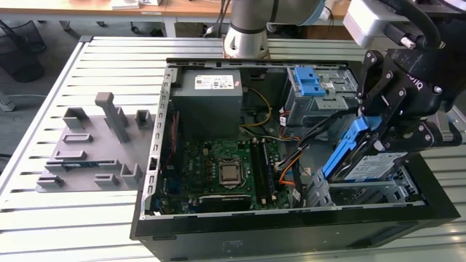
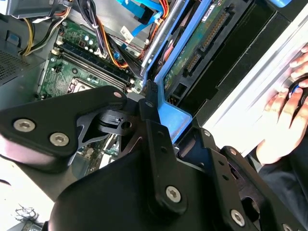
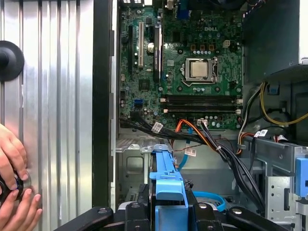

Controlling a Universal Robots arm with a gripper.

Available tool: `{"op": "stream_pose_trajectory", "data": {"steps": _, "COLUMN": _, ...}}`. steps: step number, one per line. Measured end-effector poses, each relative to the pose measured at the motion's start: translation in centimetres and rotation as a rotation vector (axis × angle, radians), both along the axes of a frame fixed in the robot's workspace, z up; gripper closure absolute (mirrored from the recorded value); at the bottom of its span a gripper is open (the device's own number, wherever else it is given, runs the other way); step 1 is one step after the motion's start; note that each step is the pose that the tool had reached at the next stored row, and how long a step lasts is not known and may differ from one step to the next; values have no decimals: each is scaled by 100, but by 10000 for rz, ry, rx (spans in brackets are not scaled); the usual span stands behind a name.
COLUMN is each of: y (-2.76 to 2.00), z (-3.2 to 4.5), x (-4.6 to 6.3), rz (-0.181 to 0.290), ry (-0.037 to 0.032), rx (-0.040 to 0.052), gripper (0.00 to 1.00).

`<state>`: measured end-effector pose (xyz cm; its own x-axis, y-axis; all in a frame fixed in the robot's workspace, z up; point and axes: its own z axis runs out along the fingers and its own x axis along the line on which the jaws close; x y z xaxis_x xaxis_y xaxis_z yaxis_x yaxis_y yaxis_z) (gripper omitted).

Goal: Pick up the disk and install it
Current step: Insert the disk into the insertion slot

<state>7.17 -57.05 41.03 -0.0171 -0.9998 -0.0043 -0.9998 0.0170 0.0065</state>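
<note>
Over the drive cage [image 1: 364, 192] at the exterior view's right of the open PC case [image 1: 156, 164] | grips the hard drive [image 1: 372, 165] by its blue bracket [image 1: 348, 150] in the part-open gripper [image 1: 383, 131] | holds it tilted, lower end near the cage mouth | likely needs squaring to the cage walls, clear of the black cable bundle [image 1: 320, 128] just beside

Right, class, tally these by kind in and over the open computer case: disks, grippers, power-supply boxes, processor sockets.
disk: 1
gripper: 1
power-supply box: 1
processor socket: 1
Total: 4
</note>
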Motion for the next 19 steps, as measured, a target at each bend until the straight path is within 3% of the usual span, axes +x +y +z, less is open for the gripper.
{"op": "stream_pose_trajectory", "data": {"steps": 19, "y": 0, "z": -121, "x": 0, "rz": 0, "ry": 0, "rx": 0, "gripper": 64}}
